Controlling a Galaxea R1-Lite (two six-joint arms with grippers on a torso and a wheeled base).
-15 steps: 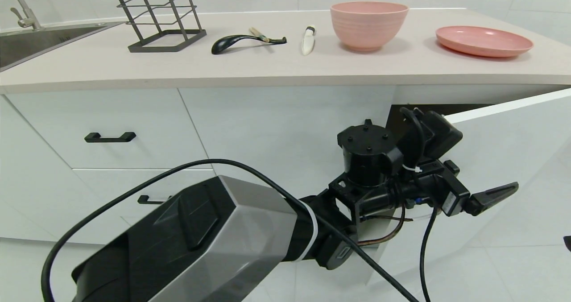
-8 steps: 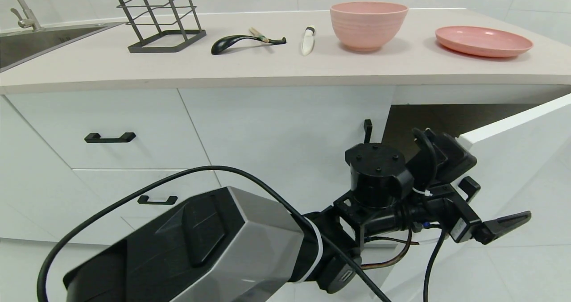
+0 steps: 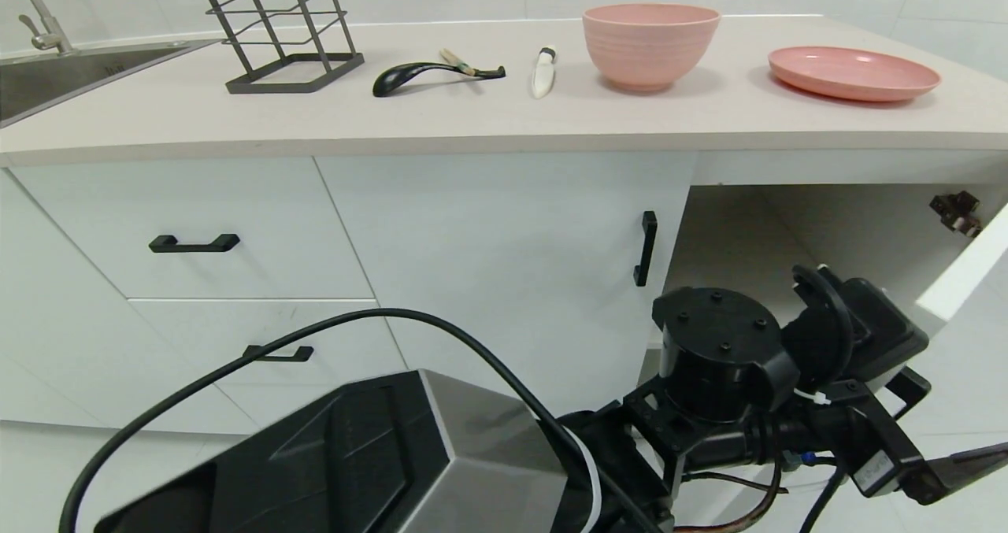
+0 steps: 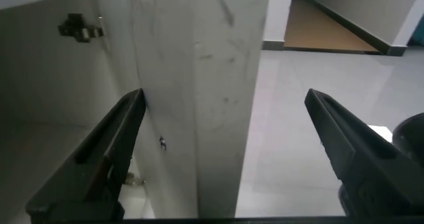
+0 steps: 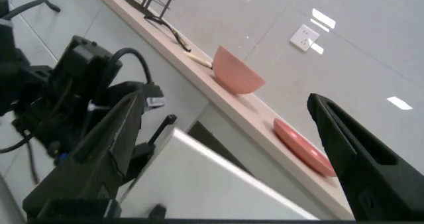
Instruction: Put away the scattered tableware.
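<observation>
1. Your left gripper [image 4: 224,97] is spread wide and has hold of nothing. The free edge of the open cabinet door [image 4: 218,25] stands between its fingers [image 4: 109,151]. You cannot tell whether either finger touches the door.
2. In the head view the left arm sits low at the right, in front of the open cabinet [image 3: 787,234]. The door is swung out to the right, and a hinge [image 3: 954,212] shows on the cabinet's inner wall.
3. Your right gripper [image 5: 224,98] is also fully spread and empty. It is low, on the outer side of the door, below counter level.
4. All the tableware lies on the countertop [image 3: 472,120].
   - The pink bowl [image 3: 650,43] stands upright.
   - The pink plate [image 3: 854,72] lies flat to the bowl's right, well apart from it.
   - A small white utensil [image 3: 543,70] lies just left of the bowl.
   - A black spoon [image 3: 429,74] lies further left, with a light wooden piece [image 3: 457,61] lying across its handle. That piece is too small to identify.
5. A dark wire rack [image 3: 276,29] stands left of the spoon. The sink [image 3: 71,72] is at the far left.
6. The closed door next to the open cabinet has a vertical black handle [image 3: 647,248]. The drawers to its left are shut.
</observation>
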